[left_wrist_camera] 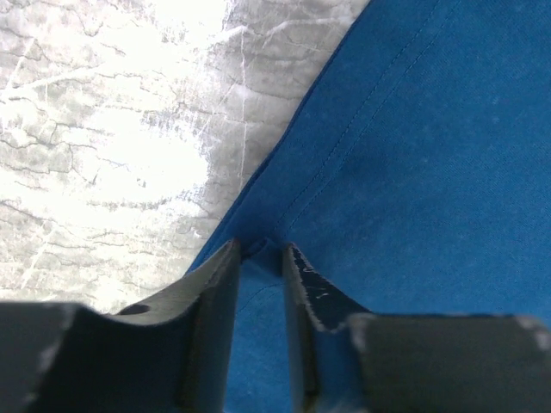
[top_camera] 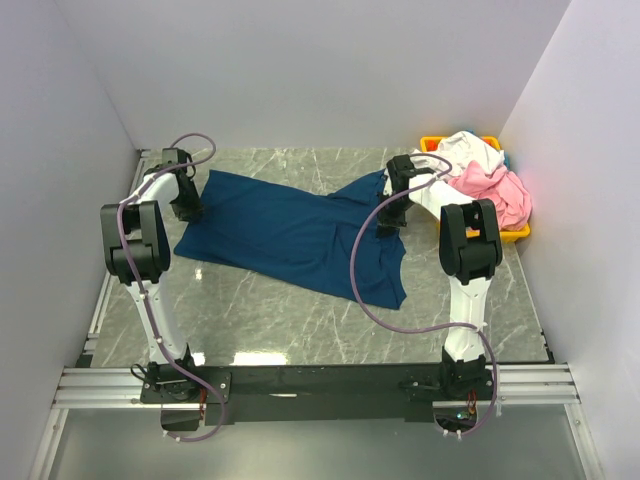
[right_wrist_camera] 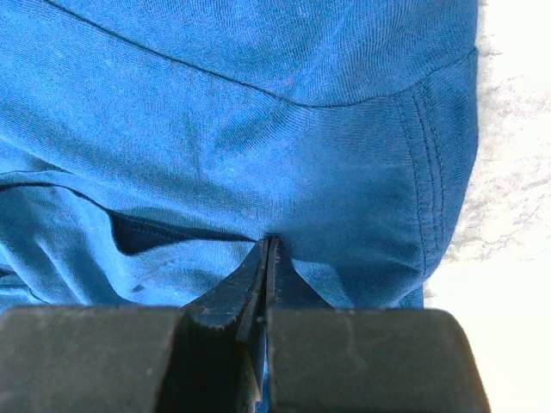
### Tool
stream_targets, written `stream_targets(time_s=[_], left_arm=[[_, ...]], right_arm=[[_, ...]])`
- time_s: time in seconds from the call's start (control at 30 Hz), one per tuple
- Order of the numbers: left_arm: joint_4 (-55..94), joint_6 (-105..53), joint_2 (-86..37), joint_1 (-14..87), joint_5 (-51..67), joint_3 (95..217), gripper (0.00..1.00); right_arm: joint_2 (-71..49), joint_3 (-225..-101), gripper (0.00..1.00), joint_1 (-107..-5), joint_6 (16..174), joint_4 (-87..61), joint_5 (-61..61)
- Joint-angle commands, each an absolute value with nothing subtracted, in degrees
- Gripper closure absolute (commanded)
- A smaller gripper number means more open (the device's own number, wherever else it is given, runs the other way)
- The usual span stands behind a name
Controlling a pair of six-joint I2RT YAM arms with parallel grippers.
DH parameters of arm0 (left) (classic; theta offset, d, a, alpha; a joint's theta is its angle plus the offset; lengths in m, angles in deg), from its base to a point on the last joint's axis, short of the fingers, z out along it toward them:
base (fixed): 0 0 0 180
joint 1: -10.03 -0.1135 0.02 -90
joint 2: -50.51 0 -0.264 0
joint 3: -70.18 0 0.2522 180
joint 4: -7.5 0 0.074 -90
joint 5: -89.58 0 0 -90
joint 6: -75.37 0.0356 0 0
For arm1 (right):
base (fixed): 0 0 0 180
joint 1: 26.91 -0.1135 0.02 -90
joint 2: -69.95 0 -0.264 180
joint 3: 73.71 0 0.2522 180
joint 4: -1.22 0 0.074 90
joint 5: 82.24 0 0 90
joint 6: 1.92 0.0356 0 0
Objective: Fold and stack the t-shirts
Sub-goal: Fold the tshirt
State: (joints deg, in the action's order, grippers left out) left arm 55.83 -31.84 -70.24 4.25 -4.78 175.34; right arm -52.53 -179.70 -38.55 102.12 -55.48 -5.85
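Near edge first: both arms reach out over the marble table [top_camera: 280, 320]. Navy t-shirt [top_camera: 290, 235] lies spread across the middle, rumpled toward the right. Left gripper [left_wrist_camera: 263, 249] straddles its left hem, jaws narrowly apart, cloth between them. Right gripper [right_wrist_camera: 269, 243] is clamped tight on a fold at the right end. Pink t-shirt [top_camera: 505, 195] and white t-shirt [top_camera: 470, 150] sit heaped in the yellow bin [top_camera: 517, 236], far right.
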Motion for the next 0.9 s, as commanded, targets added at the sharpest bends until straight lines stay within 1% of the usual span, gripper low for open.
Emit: stream_targets(time_s=[0.0, 0.07, 0.1, 0.17, 0.2, 0.23, 0.27, 0.57, 0.87], left_arm=[[55.0, -31.1, -71.0, 4.6, -4.0, 177.1, 0.71], [54.9, -31.1, -71.0, 4.6, -3.7, 176.9, 0.74], [55.0, -31.0, -71.0, 4.6, -3.7, 176.8, 0.79], [55.1, -31.0, -71.0, 4.6, -3.8, 176.9, 0.86], [55.2, -30.9, -70.9, 4.6, -3.9, 177.0, 0.94], [55.1, -30.9, -70.9, 4.6, -3.9, 177.0, 0.98], [55.1, -30.9, -70.4, 4.5, -3.9, 177.1, 1.0], [53.3, -31.1, -66.4, 4.6, -4.8, 174.4, 1.0], [52.2, -32.1, -62.3, 4.5, -6.0, 172.3, 1.0]], right_arm=[[-49.8, -178.9, 1.0, -38.7, 102.1, -56.0, -5.7], [-49.8, -179.1, 1.0, -38.7, 102.1, -56.1, -5.7], [-49.7, -179.1, 1.0, -38.8, 102.1, -56.2, -5.7], [-49.3, -179.3, 1.0, -38.8, 102.3, -56.2, -5.7], [-49.1, -179.4, 1.0, -38.8, 102.4, -56.2, -5.8], [-48.9, -179.6, 1.0, -38.7, 102.6, -56.2, -5.9], [-48.0, -179.6, 1.0, -38.8, 102.8, -56.4, -5.9], [-39.1, -177.2, 1.0, -38.8, 104.6, -57.5, -3.1], [-36.4, -180.4, 1.0, -38.6, 104.5, -60.4, -0.5]])
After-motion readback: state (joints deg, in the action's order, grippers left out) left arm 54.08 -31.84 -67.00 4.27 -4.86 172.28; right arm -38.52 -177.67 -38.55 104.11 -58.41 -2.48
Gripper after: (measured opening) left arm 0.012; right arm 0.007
